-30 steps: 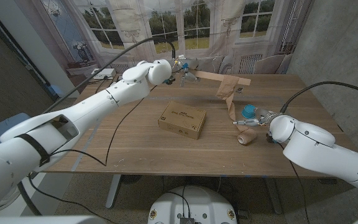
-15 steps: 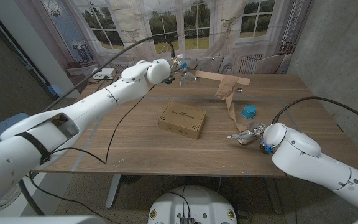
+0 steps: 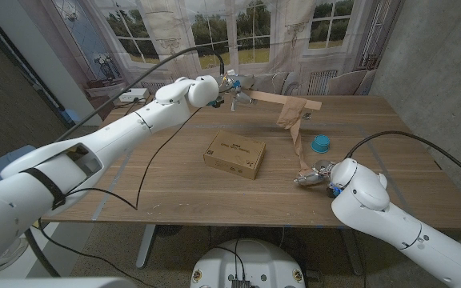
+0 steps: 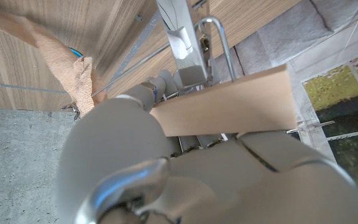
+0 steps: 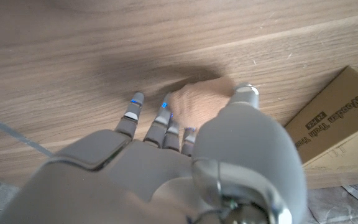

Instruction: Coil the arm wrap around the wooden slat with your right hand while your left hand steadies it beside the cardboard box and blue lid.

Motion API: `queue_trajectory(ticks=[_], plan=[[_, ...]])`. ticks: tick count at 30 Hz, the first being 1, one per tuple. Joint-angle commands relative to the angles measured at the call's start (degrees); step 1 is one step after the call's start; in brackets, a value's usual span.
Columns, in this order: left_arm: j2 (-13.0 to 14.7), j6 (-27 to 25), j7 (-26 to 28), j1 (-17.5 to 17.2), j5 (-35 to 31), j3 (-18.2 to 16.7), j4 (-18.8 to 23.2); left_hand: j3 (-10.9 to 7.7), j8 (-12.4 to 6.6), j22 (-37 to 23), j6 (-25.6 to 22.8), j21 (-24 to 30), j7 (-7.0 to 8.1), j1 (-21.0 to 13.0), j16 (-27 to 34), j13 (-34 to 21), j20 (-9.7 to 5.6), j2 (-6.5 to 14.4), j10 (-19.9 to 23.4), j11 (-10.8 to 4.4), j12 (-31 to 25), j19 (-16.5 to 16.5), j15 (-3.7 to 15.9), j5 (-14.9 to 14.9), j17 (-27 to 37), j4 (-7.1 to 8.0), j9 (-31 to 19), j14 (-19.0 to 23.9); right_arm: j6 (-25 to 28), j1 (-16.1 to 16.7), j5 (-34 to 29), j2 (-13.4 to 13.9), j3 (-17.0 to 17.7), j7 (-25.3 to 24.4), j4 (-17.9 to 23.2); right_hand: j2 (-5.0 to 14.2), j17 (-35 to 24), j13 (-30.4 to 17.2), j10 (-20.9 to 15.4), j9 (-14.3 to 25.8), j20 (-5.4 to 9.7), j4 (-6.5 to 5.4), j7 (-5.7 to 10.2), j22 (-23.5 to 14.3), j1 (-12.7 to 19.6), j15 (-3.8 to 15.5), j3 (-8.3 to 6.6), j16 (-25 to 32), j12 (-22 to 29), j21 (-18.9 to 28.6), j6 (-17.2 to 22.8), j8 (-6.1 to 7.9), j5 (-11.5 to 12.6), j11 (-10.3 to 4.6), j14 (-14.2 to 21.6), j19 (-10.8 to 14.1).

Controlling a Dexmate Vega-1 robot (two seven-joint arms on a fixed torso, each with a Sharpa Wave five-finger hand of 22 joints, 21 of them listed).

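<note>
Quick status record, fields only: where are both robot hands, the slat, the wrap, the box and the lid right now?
left robot hand: holds slat off the table, far side
slat: raised, roughly level
wrap: partly wound on slat, strip hanging down to the roll
right robot hand: holds wrap roll low over the table, near side
box: flat on table, mid
lid: on table, right of the strip

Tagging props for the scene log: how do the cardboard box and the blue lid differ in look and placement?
The cardboard box is tan, rectangular and printed on top; the blue lid is round, blue and plain. The cardboard box is much the larger. The cardboard box lies near the table's middle; the blue lid sits further to the robot's right, beyond the hanging arm wrap. Both rest on the wooden table, untouched by either hand.
</note>
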State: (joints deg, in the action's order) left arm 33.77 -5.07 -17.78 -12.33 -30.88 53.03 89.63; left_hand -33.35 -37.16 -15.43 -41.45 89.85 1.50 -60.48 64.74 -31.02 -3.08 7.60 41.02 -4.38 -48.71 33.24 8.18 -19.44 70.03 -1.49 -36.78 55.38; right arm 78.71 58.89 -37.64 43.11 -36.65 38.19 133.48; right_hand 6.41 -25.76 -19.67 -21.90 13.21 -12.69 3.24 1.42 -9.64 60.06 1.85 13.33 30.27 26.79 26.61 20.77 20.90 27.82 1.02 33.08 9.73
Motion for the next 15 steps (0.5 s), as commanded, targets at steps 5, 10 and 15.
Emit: queue_trajectory(ticks=[5,10,15], plan=[[0.34,0.44,-0.12,0.12,0.38,-0.37,-0.07,-4.93,-0.2,-0.11,-1.38,0.18,-1.11,-0.58,0.42,-34.65,-3.44,2.94,3.55,-1.61,-4.49,-0.12,1.65,-0.2,0.12,4.35,-0.46,-0.2,-20.21,20.28,-35.37,-20.64,8.3,-48.97,-7.68,4.86,-19.35,-9.43,-22.72,3.98,17.26,2.19,0.47,-8.88,13.11,10.39,-12.35,17.2,17.24,18.93,25.7,10.28,-6.02,-3.86,23.08,42.61],[0.3,0.27,-0.19,0.14,0.3,-0.35,0.09,-4.94,-0.1,-0.02,-1.37,0.13,-1.09,-0.59,0.41,-34.56,-3.48,2.95,3.57,-1.65,-4.44,-0.08,1.75,-0.17,0.13,4.33,-0.37,-0.24,-24.57,22.35,-31.71,-21.11,9.96,-60.0,-8.6,4.45,-21.68,-11.3,-26.43,3.82,19.44,2.8,-0.43,-9.11,15.78,10.77,-15.56,17.55,19.99,21.86,28.32,11.34,-8.44,-4.52,26.74,43.52],[0.27,0.06,-0.05,0.02,0.17,-0.38,0.46,-4.96,-0.1,0.04,-1.43,0.12,-1.05,-0.61,0.42,-34.42,-3.51,2.96,3.46,-1.52,-4.31,-0.09,1.65,-0.12,0.13,4.28,-0.44,-0.25,-30.98,24.58,-26.03,-20.5,12.58,-70.06,-8.44,3.78,-23.15,-12.73,-26.61,4.23,22.0,2.92,-0.83,-10.4,16.57,10.98,-16.33,17.27,20.89,23.58,28.32,11.39,-9.5,-4.48,27.41,41.95]])
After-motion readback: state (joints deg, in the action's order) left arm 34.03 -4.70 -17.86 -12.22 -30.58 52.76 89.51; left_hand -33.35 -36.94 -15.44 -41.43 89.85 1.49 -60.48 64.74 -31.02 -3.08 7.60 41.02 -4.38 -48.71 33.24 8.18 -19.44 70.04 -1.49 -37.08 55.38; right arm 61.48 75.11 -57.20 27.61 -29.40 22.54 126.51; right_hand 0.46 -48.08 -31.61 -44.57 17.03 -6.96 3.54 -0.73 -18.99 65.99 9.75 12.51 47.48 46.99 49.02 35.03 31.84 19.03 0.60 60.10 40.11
